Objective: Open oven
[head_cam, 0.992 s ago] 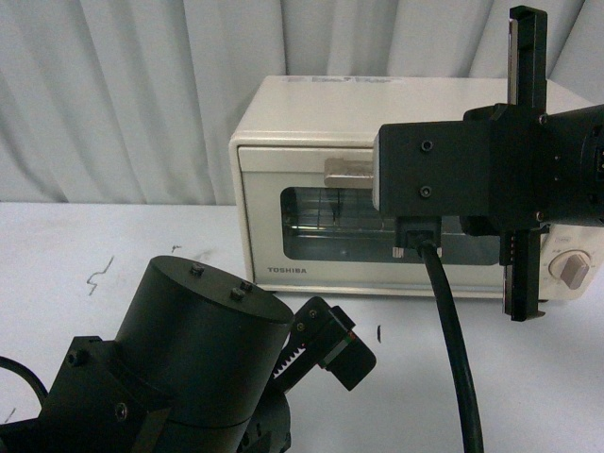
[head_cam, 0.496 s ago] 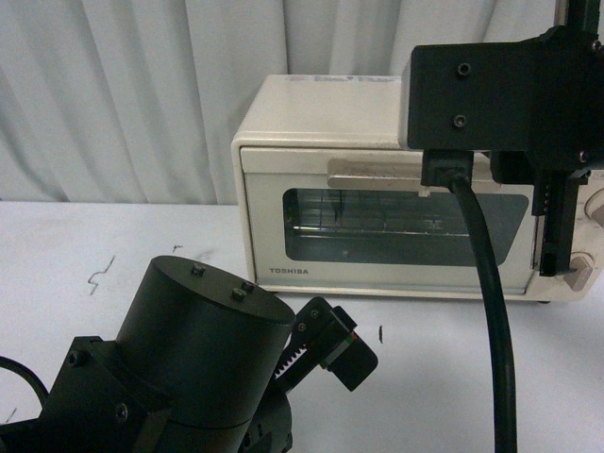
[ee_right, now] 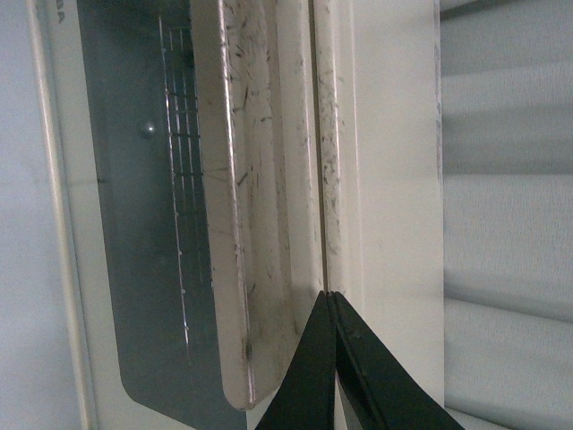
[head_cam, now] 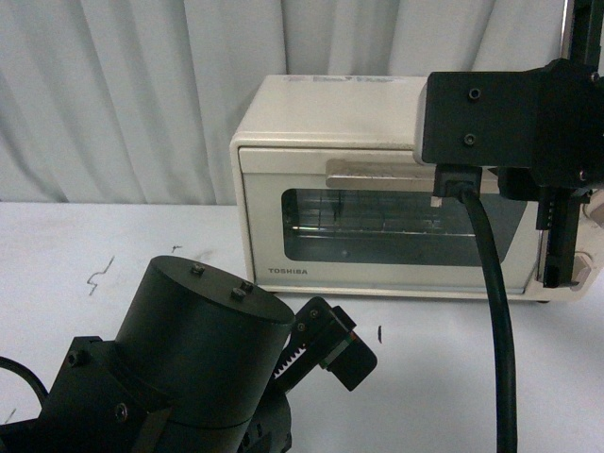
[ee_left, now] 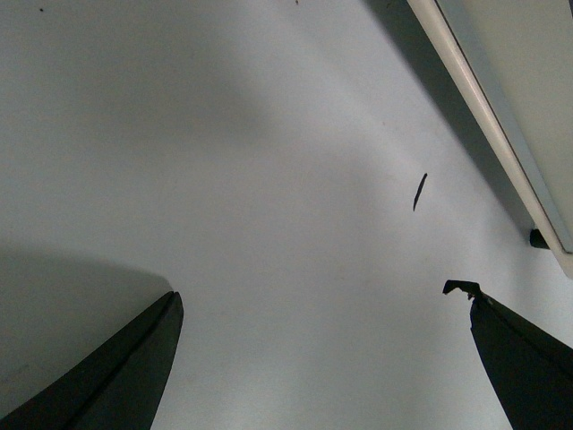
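- The oven (head_cam: 311, 123) stands on the white worktop (head_cam: 113, 255), far and right of centre, with a pale curtain (head_cam: 113, 94) behind it.
- Its long axis runs left to right, and its glass-window door (head_cam: 377, 226) faces near, toward the robot. The door is shut flat against the body.
- The beige bar handle (head_cam: 373, 174) lies along the top of the door, parallel to the long axis. The wire rack (head_cam: 359, 219) shows through the glass.
- The right hand (ee_right: 328, 300) is closed, its two dark fingers pressed together with nothing between them. Its tips sit at the seam between the door's upper edge and the oven body, just beside the handle. Whether they touch the metal cannot be told.
- In the front view the right arm's black wrist block (head_cam: 491, 118) covers the oven's upper right corner, and a black cable (head_cam: 493, 321) hangs from it.
- The left hand (ee_left: 315, 291) is wide open and holds nothing. It hangs over bare worktop near the oven's lower front edge, beside a small dark mark (ee_left: 419, 191).
- Count: one oven, one door, one handle, two knobs (head_cam: 582, 272) partly in view at the far right, two arms.
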